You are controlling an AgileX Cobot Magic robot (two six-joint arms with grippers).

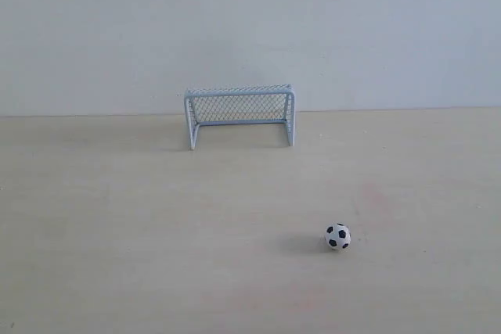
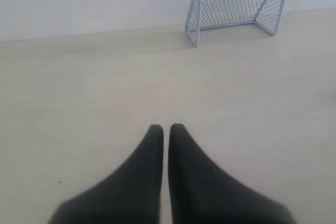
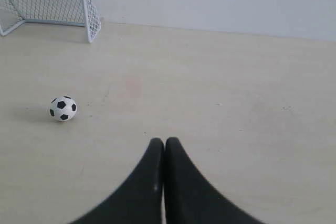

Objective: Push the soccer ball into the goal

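Note:
The soccer ball is a tiny white ball with black patches, resting on the pale wooden table right of centre and well in front of the goal. The goal stands by the back wall with its open mouth facing the table's near side. Neither arm shows in the exterior view. In the right wrist view, the ball lies apart from my right gripper, which is shut with nothing in it; the goal is far beyond. My left gripper is shut, empty, far from the goal. The ball is out of that view.
A plain white wall rises directly behind the goal. The pale wooden tabletop stretches across the whole scene, bearing a faint reddish stain near the ball.

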